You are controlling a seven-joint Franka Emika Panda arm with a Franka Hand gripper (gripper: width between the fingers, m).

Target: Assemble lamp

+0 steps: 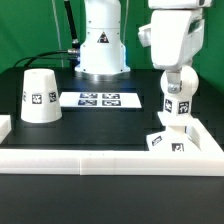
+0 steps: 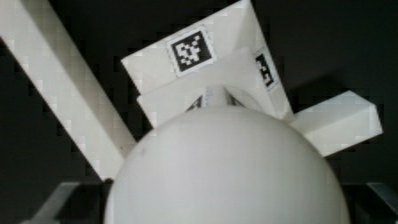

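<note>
My gripper (image 1: 177,92) is shut on the white bulb (image 1: 179,108), which has a square tag on its side. I hold it upright just above the blocky white base (image 1: 166,142) at the exterior view's right, close to the front rail. In the wrist view the rounded bulb (image 2: 221,160) fills the space between the dark fingers (image 2: 54,204), and the tagged base (image 2: 210,58) lies beyond it. I cannot tell whether the bulb's neck touches the base. The cone-shaped shade (image 1: 40,97) stands on its wide end at the exterior view's left, apart from both.
The marker board (image 1: 99,99) lies flat at the middle of the black table. A long white border rail (image 1: 100,157) runs along the front and turns up both sides; it also shows in the wrist view (image 2: 63,90). The robot's white pedestal (image 1: 102,45) stands behind.
</note>
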